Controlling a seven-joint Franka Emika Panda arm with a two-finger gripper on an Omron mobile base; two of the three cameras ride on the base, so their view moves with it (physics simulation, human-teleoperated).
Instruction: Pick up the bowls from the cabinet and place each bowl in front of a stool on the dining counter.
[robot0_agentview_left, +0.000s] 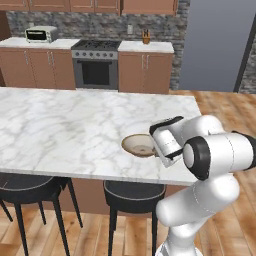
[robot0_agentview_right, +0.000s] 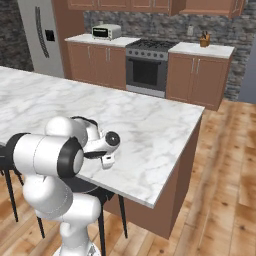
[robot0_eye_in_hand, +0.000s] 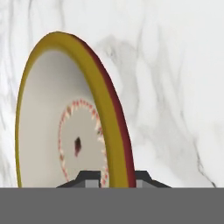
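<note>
Item 1: black round-seated stools, 2 of them (robot0_agentview_left: 26, 186) and (robot0_agentview_left: 134, 192), on thin dark legs, tucked under the near edge of the surface.

Item 2: long white-grey veined marble dining surface (robot0_agentview_left: 65, 125) over a brown wooden base; polished, flat, probably slick under glazed ware.

Item 3: shallow round beige-tan bowl (robot0_agentview_left: 138, 145) with an ochre rim, dark red outside and a ring of small red marks inside (robot0_eye_in_hand: 81, 140). It sits at the near edge of the surface, above the right stool. Judged rigid, light, glazed and breakable; the thin rim is the natural hold, pinched wall between fingertips.

Item 4: robot hand (robot0_eye_in_hand: 111, 178), fingertips pressed together across that rim, 1 inside and 1 outside.
</note>
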